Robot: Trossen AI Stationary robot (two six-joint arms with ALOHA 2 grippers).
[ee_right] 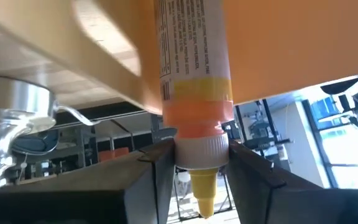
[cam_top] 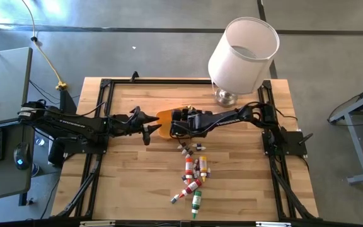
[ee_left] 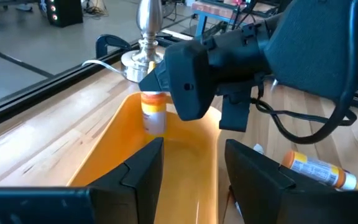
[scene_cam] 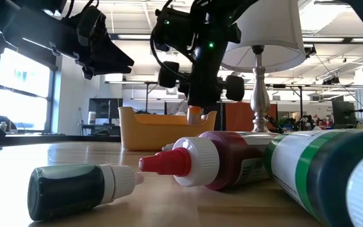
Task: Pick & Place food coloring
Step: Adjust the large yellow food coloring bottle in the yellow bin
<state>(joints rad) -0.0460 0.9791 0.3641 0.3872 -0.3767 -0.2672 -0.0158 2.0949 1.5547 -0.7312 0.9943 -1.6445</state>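
The orange tray [cam_top: 164, 116] stands mid-table. My right gripper [ee_right: 201, 155] reaches over it from the right and is shut on one food coloring bottle [ee_left: 154, 115], which has a white label, yellow and orange bands and a white cap. My left gripper [ee_left: 194, 155] hovers open above the tray's left end [cam_top: 151, 129] and touches nothing. Several more food coloring bottles [cam_top: 191, 171] lie on their sides on the wood toward the near edge. A green one [scene_cam: 74, 189] and a red one [scene_cam: 213, 161] are closest to the low camera. My right gripper pinches the bottle's white cap [ee_right: 201, 148] between its two fingers, one on either side. The fingers slant down from the table's right. The bottle hangs roughly upright below them, cap up. Its lower end [ee_left: 155, 127] is inside the tray's walls; whether it touches the floor I cannot tell.
A lamp with a white shade [cam_top: 241, 50] stands at the far right, its metal base [cam_top: 225, 98] just behind the tray. A black frame [cam_top: 106, 85] runs around the tabletop. Bare wood lies left of the loose bottles.
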